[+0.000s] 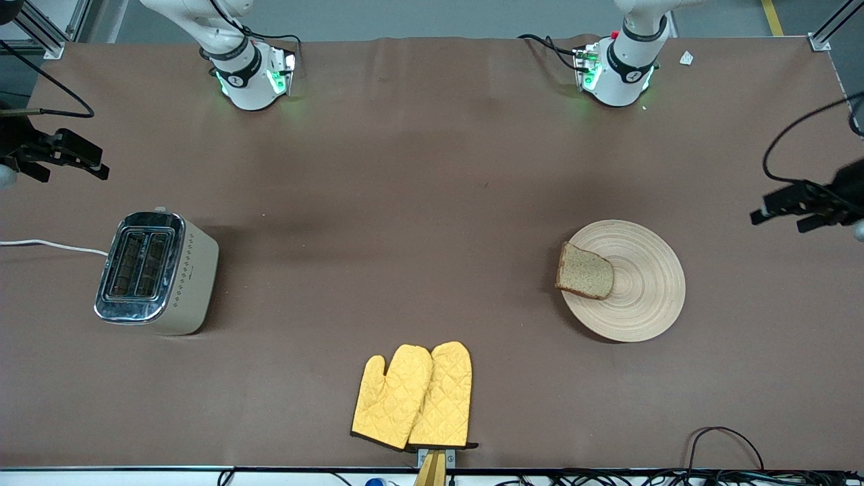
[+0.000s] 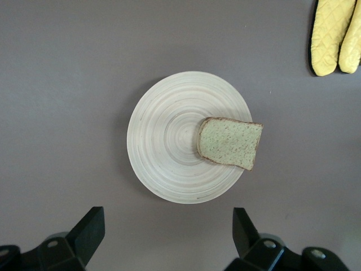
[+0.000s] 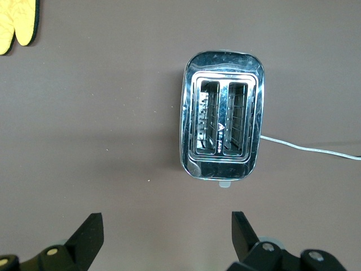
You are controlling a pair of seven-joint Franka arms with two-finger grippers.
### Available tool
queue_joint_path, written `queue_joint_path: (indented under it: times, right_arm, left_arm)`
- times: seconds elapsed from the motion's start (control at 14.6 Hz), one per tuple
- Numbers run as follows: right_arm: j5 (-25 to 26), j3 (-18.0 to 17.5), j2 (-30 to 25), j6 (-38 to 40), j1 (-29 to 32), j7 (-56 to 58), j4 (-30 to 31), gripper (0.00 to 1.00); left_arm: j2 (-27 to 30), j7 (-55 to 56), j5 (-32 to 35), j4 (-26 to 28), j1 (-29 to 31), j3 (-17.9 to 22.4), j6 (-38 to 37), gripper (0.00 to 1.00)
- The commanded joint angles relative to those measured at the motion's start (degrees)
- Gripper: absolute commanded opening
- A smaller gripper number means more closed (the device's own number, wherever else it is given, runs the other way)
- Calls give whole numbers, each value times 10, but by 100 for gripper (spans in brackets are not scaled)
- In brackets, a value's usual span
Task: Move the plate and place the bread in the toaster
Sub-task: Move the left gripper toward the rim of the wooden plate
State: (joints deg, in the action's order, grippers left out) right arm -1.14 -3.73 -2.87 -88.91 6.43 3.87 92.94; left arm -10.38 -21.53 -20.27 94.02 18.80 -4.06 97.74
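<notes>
The left gripper (image 2: 166, 234) hangs in the air at the left arm's end of the tabletop (image 1: 405, 202), its two black, wedge-shaped fingers (image 2: 90, 228) spread wide with nothing between them. In the left wrist view the plate (image 2: 169, 141) lies below the gap: a round, flat disc of pale wood cut with fine concentric rings. On it rests the bread (image 2: 230, 142), a brown, speckled slice with a darker crust, lying flat with one end reaching past the plate's rim on the side toward the right arm's end.

The right gripper (image 3: 166, 237) hangs at the right arm's end, its black fingers (image 3: 90, 234) likewise wide apart and holding nothing. Below it stands the toaster (image 3: 221, 131), a rounded beige box with a mirror-bright chrome top, two long slots with wire racks inside, and small diamond marks along its side. A thin white cord (image 3: 310, 149) trails from it.

A pair of yellow quilted oven mitts (image 1: 413, 397) with dark edging lies overlapping at the tabletop's edge nearest the front camera.
</notes>
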Motion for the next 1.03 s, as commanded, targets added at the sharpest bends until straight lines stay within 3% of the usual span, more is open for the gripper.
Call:
queue_joint_path:
  times: [0.0, 0.14, 0.34, 0.96]
  right_arm:
    - [-2, -1, -13, -5, 3, 6, 15, 100]
    - [-2, -1, -13, -5, 3, 6, 15, 100]
    - [-2, -1, -13, -4, 3, 6, 15, 100]
    - [-2, -1, -13, -4, 3, 6, 14, 100]
  left_arm:
    - [-111, -81, -116, -20, 93, -6, -42, 100]
    - [-196, -139, -168, -24, 142, -7, -64, 100]
    - [-275, -188, -197, -28, 143, -10, -48, 100]
    - [-323, -199, -216, -25, 77, -19, -2, 100]
